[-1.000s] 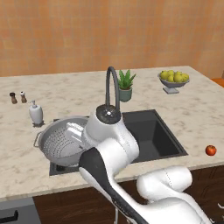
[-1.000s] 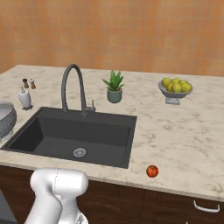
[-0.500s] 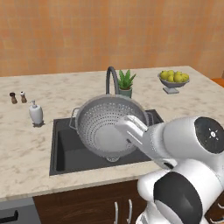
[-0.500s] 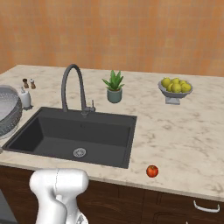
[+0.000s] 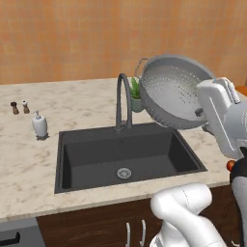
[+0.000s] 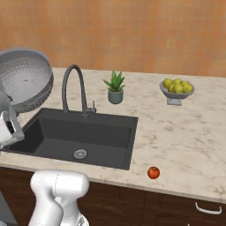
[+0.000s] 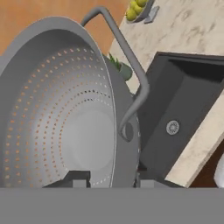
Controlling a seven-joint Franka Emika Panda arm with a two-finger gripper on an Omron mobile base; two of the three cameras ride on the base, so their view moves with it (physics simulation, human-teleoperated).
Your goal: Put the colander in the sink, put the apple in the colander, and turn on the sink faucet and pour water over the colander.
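Lifting fast, your two-finger gripper (image 7: 109,181) has carried the round perforated silver-grey metal colander (image 5: 174,91) from the counter left of the dark grey rectangular sink (image 5: 126,154) to high above its right side. Fingers clamp the rim, bowl tilted; lower it onto the counter right of the sink next. The small red apple (image 6: 153,172) waits on the counter.

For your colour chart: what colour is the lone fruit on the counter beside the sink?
Red: the apple, clearest in the right base view.
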